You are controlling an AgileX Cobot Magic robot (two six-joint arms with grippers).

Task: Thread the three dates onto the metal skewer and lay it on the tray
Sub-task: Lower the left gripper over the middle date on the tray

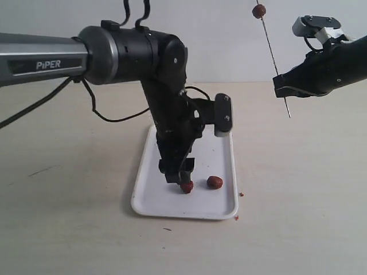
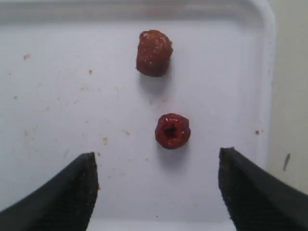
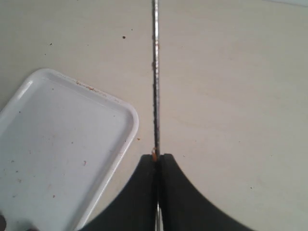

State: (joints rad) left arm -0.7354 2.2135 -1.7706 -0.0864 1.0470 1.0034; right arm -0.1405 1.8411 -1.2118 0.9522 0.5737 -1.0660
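Note:
Two dates lie on the white tray: one right under my left gripper, the other a little to its right. In the left wrist view the nearer date stands hole-up just ahead of the open left gripper, apart from both fingers; the farther date lies beyond it. My right gripper is shut on the metal skewer, held up in the air and tilted, with the third date threaded near its top end. The skewer runs out from the right gripper.
Tiny reddish crumbs lie on the beige table beside the tray's right edge and speckle the tray floor. The tray rim lies to one side of the skewer in the right wrist view. A black cable hangs from the left arm.

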